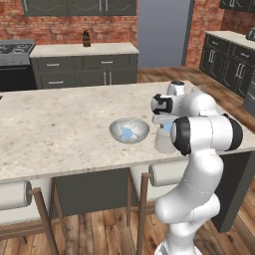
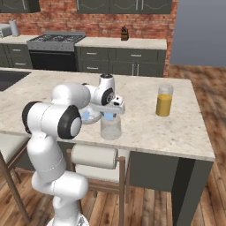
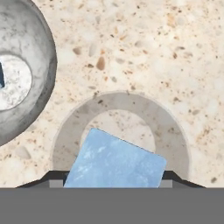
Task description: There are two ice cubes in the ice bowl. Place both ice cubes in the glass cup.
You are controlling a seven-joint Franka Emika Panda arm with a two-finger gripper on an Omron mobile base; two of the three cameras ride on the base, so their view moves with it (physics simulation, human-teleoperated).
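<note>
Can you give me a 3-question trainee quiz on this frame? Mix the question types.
1. True or false: the gripper holds an ice cube directly above the glass cup.
2. Multiple choice: where does the other ice cube lie? A) on the counter B) in the ice bowl C) in the glass of orange liquid
3. Fill in: in the right base view, the glass of orange liquid stands on the counter to the ___ of the glass cup.

Key: 1 true. 2 B. 3 right.
</note>
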